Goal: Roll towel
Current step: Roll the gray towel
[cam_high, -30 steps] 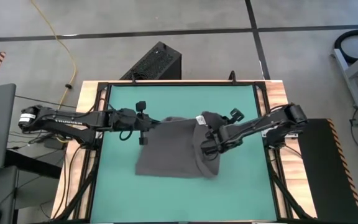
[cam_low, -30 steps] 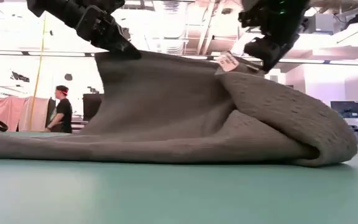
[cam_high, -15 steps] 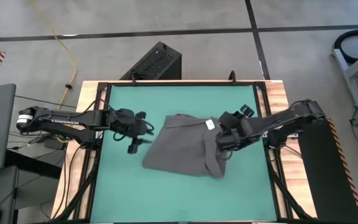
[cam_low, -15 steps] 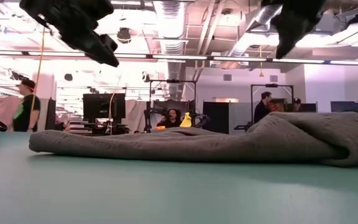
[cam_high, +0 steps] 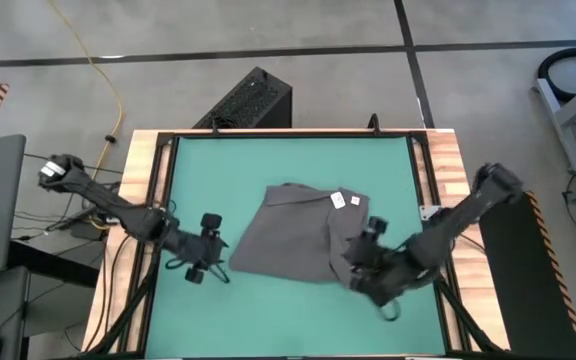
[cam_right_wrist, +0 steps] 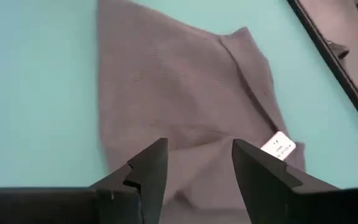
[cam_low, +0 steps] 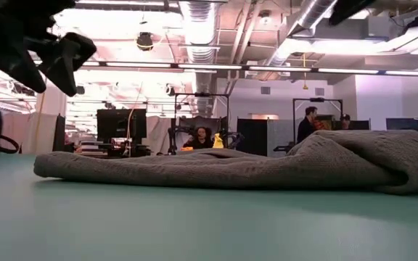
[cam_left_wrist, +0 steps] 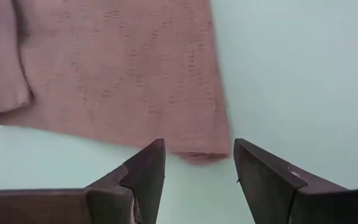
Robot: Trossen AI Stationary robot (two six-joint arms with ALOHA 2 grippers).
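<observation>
- Green mat: the dark charcoal-grey soft fabric towel lies folded over and mostly flat at its centre (white label up).
- Left gripper, spread and empty, hovers at the towel's near-left corner.
- Right gripper, spread and empty, hovers over its near-right edge.

Right gripper, fingers parted, hung above the towel on the green mat; white label at lower right.

Both arms reach inward, left hand and right hand spread.
</observation>
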